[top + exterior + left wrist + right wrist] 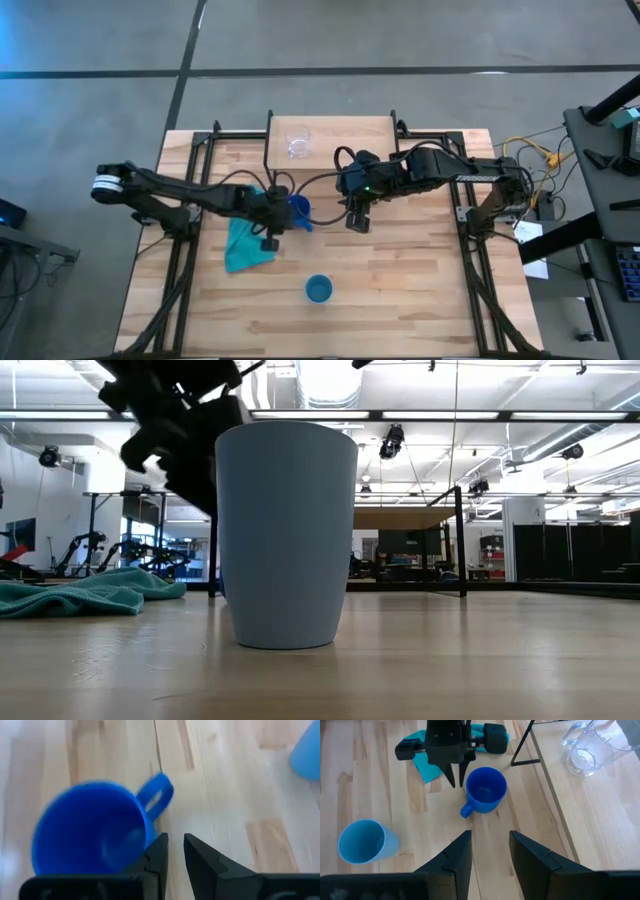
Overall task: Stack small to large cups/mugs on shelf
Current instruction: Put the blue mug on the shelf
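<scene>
mugs and cups are sitting in three separate spots. the dark blue handled mug [298, 210] is standing upright on the wooden table [420, 290] near its middle, just beside the teal cloth [246, 244], with its handle pointing toward the front of the table. the left gripper [456, 781] is hanging right next to the mug's rim, its fingers a narrow gap apart and gripping nothing; in the left wrist view the mug [95, 832] is lying just to one side of the fingers [159, 855], not between them. the right gripper [357, 222] is hovering above the table a little to the mug's other side, its jaws standing partly open and empty, looking down on the mug [485, 790]. the lighter blue handleless cup [318, 289] is standing upright and alone near the table's front edge, well apart from both grippers. the clear glass cup [297, 141] is resting on the shelf [360, 135] at the back of the table, toward the shelf's left part.
</scene>
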`<state>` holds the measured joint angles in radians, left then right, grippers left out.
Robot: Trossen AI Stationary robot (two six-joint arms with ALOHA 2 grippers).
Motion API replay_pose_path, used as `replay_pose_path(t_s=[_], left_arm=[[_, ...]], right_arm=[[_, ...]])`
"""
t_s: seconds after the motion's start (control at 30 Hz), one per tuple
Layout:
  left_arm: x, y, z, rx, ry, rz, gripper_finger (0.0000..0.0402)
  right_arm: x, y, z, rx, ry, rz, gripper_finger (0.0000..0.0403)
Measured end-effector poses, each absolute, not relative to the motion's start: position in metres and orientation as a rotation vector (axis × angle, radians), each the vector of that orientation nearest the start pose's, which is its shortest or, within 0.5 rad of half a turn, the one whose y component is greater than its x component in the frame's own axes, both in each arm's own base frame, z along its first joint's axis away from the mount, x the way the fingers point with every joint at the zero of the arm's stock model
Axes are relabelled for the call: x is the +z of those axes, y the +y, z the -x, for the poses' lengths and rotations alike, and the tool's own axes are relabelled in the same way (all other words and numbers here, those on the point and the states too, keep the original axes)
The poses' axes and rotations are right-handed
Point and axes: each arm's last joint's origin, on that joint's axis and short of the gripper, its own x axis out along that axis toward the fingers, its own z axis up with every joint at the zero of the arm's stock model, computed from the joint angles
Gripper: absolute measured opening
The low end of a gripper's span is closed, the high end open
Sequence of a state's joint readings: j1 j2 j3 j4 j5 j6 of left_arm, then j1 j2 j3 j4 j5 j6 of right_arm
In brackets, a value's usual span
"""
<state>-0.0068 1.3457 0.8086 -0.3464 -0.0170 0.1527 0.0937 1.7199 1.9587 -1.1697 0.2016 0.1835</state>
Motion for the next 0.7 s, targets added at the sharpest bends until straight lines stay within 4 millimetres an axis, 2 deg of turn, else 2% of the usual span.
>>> replay_pose_path(t_s=[0.27, 0.47, 0.7], left_arm=[[0.231, 0.003, -0.272, -0.056, 0.822, -0.194, 0.0047], [0.23, 0.012, -0.271, -0.052, 0.831, -0.193, 0.0047], [0.228, 0.014, -0.27, -0.072, 0.841, -0.176, 0.0047]], right_arm=[[0.404, 0.026, -0.339, -0.184, 0.908, -0.033, 0.0125], [0.404, 0.026, -0.339, -0.183, 0.908, -0.032, 0.0125], [0.404, 0.026, -0.339, -0.18, 0.909, -0.025, 0.0125]])
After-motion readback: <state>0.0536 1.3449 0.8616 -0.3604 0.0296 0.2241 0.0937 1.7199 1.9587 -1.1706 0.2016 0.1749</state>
